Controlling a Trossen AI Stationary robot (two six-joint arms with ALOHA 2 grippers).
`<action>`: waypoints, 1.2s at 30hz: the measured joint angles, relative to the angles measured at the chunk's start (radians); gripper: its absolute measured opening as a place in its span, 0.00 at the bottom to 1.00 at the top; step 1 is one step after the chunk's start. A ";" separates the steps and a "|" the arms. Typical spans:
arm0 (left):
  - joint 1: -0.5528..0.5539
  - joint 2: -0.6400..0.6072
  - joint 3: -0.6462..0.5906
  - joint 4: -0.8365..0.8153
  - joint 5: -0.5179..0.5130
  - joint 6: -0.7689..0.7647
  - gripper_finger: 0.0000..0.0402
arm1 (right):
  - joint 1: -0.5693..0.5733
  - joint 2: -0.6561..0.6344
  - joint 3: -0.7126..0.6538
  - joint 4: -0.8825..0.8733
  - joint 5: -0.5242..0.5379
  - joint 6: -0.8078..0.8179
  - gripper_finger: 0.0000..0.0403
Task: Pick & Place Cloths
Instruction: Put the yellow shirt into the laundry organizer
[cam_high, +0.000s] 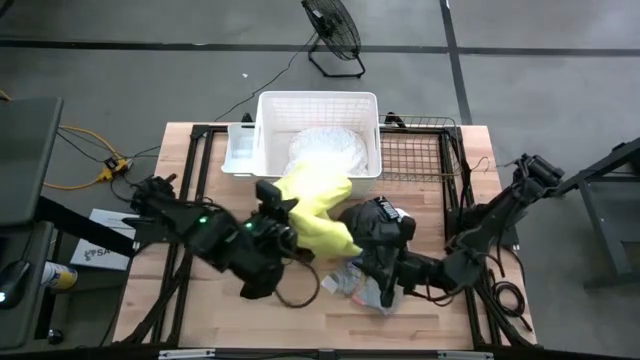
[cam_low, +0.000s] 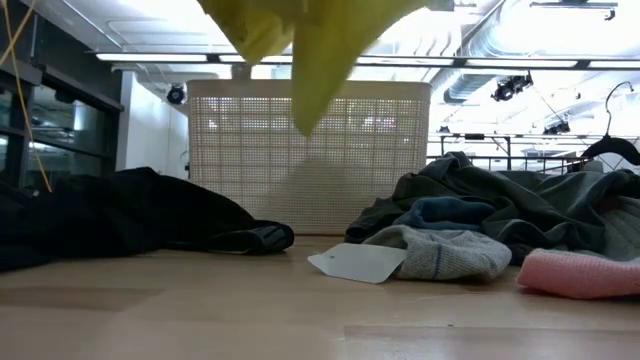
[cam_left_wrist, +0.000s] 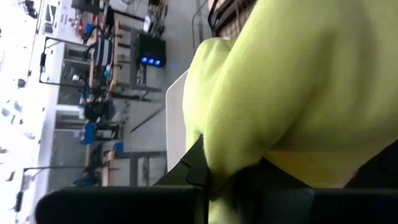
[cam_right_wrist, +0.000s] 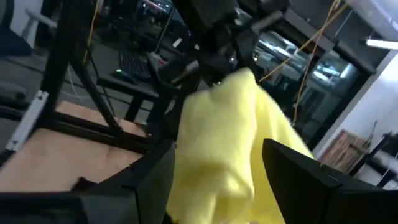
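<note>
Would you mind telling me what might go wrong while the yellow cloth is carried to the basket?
The yellow cloth hangs low from the left tool, so its trailing end could snag the white basket's rim. It also drapes near the open right tool, which might catch it and tug it loose.

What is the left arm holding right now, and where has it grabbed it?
The left pincer is shut on the bright yellow fabric cloth, lifted off the table; the exact part gripped cannot be told.

surface (cam_high: 160, 300): light wood, black frame
far middle: white basket (cam_high: 318, 108)
left: black cloth (cam_low: 120, 215)
right: grey cloths (cam_low: 500, 210), pink cloth (cam_low: 580, 272)
</note>
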 joint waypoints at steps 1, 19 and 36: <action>0.009 0.008 0.000 0.000 -0.007 0.013 0.07 | -0.008 0.002 0.000 0.011 -0.015 -0.026 0.58; 0.053 0.054 0.000 0.152 -0.034 0.214 0.07 | -0.186 0.004 0.000 0.018 -0.133 -0.067 0.95; 0.055 0.054 0.000 0.419 -0.025 0.429 0.07 | -0.339 0.004 0.000 -0.041 -0.185 0.018 0.93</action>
